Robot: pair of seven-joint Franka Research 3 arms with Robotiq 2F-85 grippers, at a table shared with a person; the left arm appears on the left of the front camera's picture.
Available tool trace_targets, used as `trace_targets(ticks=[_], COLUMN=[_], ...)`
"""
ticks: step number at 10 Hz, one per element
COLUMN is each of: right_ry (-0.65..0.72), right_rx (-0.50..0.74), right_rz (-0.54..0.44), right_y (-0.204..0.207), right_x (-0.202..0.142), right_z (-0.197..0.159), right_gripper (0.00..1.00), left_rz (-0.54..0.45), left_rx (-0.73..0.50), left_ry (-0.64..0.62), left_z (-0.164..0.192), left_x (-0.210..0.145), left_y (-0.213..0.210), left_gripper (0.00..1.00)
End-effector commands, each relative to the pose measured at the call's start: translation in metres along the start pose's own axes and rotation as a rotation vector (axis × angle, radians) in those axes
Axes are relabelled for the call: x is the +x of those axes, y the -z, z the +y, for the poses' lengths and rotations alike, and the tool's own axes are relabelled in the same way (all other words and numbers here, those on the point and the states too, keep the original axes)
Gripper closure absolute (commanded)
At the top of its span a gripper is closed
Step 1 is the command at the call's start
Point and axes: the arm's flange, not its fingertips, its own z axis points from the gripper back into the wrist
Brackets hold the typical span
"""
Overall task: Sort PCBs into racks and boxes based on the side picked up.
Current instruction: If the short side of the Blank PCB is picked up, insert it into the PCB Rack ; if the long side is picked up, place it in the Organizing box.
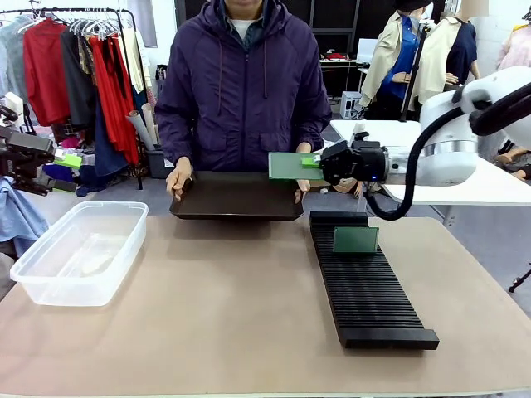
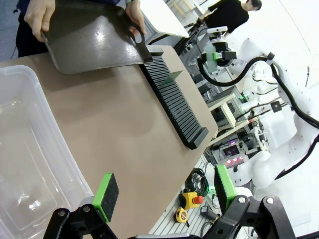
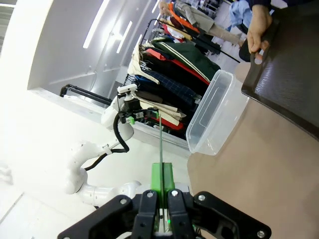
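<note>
PCB (image 1: 289,166) tight between right jaws

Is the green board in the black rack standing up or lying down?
Standing up: the PCB sits on edge in the rack, in its far slots.

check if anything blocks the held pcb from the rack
Nothing visible does. The held PCB sits over the tray, beyond the rack; a second PCB fills one far slot, nearer slots are free.
</note>
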Motion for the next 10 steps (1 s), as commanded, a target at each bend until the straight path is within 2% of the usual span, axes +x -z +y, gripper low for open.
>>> trace_targets(ticks=[1,4,10], right_ry=[-0.077,-0.198,-0.367], right_rx=[-0.005,-0.062,0.06], right_rz=[0.01,0.019,0.0], right_y=[-0.025,-0.08,-0.127], right_x=[-0.015,-0.036,-0.071], right_z=[0.015,0.015,-0.008], right_gripper=[1.0,1.0,1.0], left_rz=[0.0,0.0,0.0], left_rx=[-0.008,-0.008,-0.008], left_ry=[0.002,0.002,0.002], left_z=[-0.002,-0.002,-0.002], left_x=[0.0,0.0,0.0], left_y=[-0.001,-0.001,-0.001], left_gripper=[0.0,0.0,0.0])
